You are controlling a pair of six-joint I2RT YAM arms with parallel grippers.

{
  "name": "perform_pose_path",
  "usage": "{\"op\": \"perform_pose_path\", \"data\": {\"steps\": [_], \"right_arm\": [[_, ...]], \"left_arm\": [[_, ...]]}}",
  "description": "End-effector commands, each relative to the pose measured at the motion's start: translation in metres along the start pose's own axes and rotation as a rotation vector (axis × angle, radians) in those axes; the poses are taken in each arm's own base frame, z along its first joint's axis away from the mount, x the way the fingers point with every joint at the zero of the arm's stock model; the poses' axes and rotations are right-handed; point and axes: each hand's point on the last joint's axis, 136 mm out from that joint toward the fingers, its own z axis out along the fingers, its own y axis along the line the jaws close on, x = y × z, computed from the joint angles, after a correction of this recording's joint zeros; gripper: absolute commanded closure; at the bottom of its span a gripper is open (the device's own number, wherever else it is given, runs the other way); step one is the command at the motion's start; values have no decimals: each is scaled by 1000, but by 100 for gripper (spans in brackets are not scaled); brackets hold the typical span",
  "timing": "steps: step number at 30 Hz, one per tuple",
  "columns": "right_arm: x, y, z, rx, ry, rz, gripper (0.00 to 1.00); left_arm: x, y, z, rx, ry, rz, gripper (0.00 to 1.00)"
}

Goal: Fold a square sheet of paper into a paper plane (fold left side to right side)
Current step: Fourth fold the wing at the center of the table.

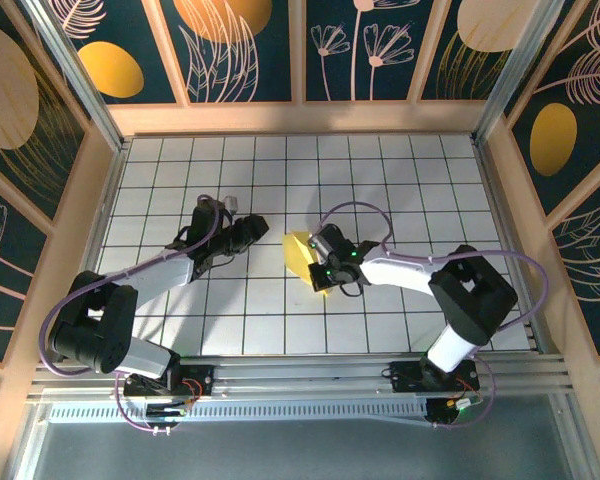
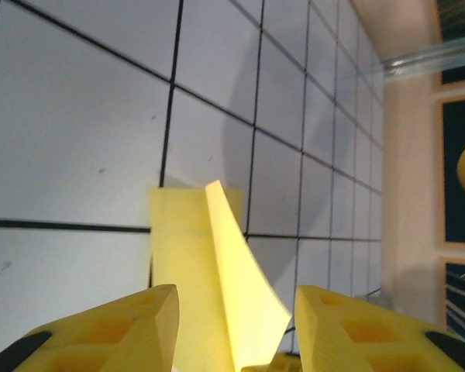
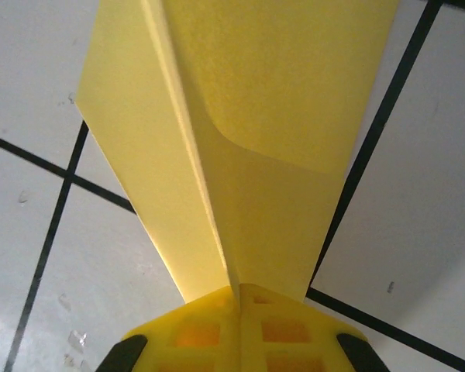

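I have the half-folded paper plane (image 1: 298, 252) at the centre of the table (image 1: 160, 170), long axis roughly 11-to-5 o'clock, clamped in my right gripper (image 3: 239, 293) from its 3 o'clock side, while my left gripper (image 2: 234, 296), fingers apart, faces it from 10 o'clock.

**Nothing legible**

No word, number, label or brand mark can be read. The folded yellow paper (image 3: 279, 93) is plain on every face in view. The wall panels (image 1: 240, 50) carry only painted ovals and plant outlines, with no lettering. The white table (image 1: 180, 170) shows only black grid lines.
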Motion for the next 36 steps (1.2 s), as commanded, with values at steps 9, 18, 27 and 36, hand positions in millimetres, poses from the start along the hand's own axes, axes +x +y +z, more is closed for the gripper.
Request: {"op": "perform_pose_path", "data": {"steps": [9, 18, 27, 36], "right_arm": [[20, 17, 5, -310, 96, 65, 100], [28, 8, 10, -346, 122, 105, 100], [29, 7, 12, -350, 131, 107, 100], [30, 6, 12, -340, 133, 98, 99]], "left_arm": [[59, 4, 27, -16, 220, 86, 58], [86, 4, 48, -32, 294, 82, 58], [96, 2, 65, -43, 322, 76, 59], [99, 16, 77, -101, 330, 64, 58]]}}
